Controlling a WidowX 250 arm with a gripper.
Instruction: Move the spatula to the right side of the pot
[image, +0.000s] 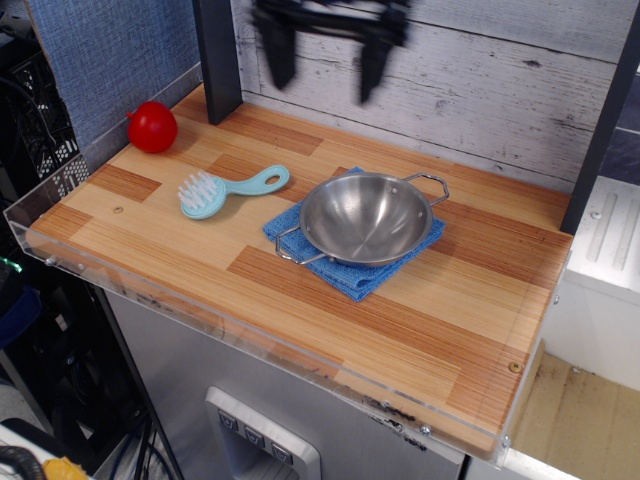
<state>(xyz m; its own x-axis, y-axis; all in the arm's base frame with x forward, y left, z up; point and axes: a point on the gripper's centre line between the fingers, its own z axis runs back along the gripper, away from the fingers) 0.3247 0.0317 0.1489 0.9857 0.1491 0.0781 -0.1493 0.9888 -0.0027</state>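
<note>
The light-blue spatula (226, 188) lies flat on the wooden table, left of the pot, its bristled head toward the left and its handle with the oval hole toward the right. The shiny steel pot (366, 217) stands on a blue cloth (350, 268) in the middle of the table. My gripper (322, 78) hangs high at the back, above the table, blurred by motion. Its two dark fingers point down and stand wide apart, with nothing between them. It is well above and behind the spatula.
A red ball (152, 126) sits at the back left corner. A dark post (218, 60) stands at the back left and another at the far right (600, 130). A clear plastic rim (150, 295) runs along the table's front edge.
</note>
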